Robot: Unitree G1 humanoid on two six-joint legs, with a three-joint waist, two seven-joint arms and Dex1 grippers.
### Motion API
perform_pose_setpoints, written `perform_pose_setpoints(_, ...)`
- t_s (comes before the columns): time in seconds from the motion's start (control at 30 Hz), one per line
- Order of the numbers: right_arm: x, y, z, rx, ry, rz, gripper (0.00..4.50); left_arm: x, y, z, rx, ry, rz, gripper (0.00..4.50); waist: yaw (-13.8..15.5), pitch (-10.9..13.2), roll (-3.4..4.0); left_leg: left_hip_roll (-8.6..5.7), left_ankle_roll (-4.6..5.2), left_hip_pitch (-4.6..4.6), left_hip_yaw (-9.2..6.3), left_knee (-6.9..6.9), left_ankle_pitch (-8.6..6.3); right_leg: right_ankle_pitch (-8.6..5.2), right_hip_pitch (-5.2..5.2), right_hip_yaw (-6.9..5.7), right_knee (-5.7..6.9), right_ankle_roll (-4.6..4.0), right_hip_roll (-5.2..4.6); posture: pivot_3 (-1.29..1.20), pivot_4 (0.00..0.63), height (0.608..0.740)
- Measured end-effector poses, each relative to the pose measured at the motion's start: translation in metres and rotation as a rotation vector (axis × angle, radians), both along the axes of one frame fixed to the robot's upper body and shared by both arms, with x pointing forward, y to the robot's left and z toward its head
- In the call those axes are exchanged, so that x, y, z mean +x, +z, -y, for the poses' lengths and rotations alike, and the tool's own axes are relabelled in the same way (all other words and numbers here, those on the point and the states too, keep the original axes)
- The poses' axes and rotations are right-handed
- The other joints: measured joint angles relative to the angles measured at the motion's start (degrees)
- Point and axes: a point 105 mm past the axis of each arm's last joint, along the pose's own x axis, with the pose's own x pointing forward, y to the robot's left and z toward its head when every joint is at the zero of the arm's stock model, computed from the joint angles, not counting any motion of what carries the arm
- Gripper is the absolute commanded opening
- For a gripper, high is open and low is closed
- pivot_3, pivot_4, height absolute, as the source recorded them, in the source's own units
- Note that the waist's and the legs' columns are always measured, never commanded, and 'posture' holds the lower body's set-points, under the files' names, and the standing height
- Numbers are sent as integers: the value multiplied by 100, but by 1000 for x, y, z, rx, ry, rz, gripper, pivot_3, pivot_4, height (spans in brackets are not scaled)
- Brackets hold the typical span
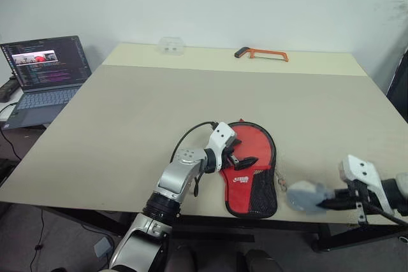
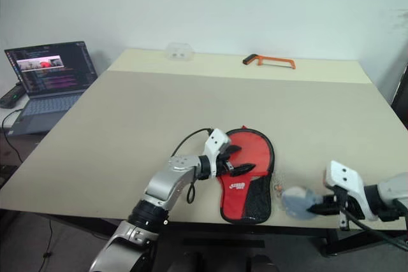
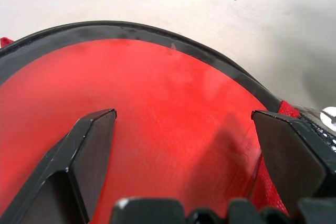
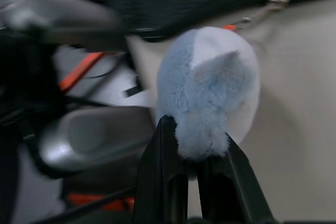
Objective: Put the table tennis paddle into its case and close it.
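Orange hacksaw (image 1: 262, 53) and clear plastic piece (image 1: 171, 45) lie at the worktop's (image 1: 127, 125) far edge, laptop (image 1: 44, 74) off its left side. Left gripper (image 1: 241, 157) spread wide over the red fabric case (image 1: 255, 176). Right gripper (image 1: 331, 205) pinches the fluffy grey pouch (image 4: 210, 93).

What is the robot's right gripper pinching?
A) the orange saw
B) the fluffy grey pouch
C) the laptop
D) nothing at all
B: the right gripper has its two black fingers shut on the fluffy grey pouch, which hangs by a small chain from the case near the table's front edge. The orange saw lies far off at the back, and the laptop sits beside the table.
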Motion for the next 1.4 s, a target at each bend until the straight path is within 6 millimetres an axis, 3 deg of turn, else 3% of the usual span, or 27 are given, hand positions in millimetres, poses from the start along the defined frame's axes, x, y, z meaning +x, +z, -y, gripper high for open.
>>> perform_pose_setpoints(0.13, -31, -8, -24, 28, 154, -97, 5, 0, 0, 1, 3, -14, -2, 4500, 2, 0, -3, 0, 0, 0, -4, -1, 0, -2, 0, -4, -1, -2, 1, 0, 150, 740)
perform_pose_setpoints(0.3, -52, -21, -46, 54, 259, -172, 5, 0, -1, 4, 4, -23, -4, 4500, -2, -1, -4, 0, 0, 1, -6, 1, 0, -1, 2, -4, -1, -1, 1, 0, 150, 740)
perform_pose_setpoints(0.57, -69, -33, -55, 62, 301, -229, 5, 0, -1, 2, 11, -21, -3, 4500, 0, -2, -5, 1, -1, 1, -6, 1, 0, -2, 2, -5, -1, -2, 1, 0, 150, 740)
perform_pose_setpoints(0.7, -55, -33, -49, 40, 265, -187, 5, -1, -2, 3, 16, -24, -3, 4500, -6, -2, -6, 1, 0, 7, -5, 2, 0, 0, 6, -3, 0, -1, 1, 0, 150, 740)
perform_pose_setpoints(0.97, 17, 0, -10, 9, 42, 26, 5, -1, -3, 4, 14, -28, -7, 4500, -18, 2, -11, 1, 0, 44, -2, 1, 0, -3, 39, 0, -1, -7, 0, 0, 150, 740)
perform_pose_setpoints(1.17, 29, -3, 0, -5, -3, 18, 1863, -6, 1, -4, 2, -84, -15, 4500, -19, 2, -10, 4, -1, 42, 0, -10, -1, -7, 34, 0, 0, -12, 2, 0, 150, 740)
perform_pose_setpoints(1.3, 33, -6, 3, 7, -33, 5, 3329, -7, 14, -26, 10, -127, 15, 4500, -39, 5, -10, 7, -1, 43, 3, -9, -1, -6, 31, 2, 5, -12, 4, 0, 150, 740)
perform_pose_setpoints(1.4, 38, -5, 8, 13, -63, 4, 4385, -4, 37, -48, 21, -155, 69, 4500, -37, 6, -10, 7, -1, 44, 4, -5, -1, -4, 33, 2, 6, -9, 3, 0, 150, 740)
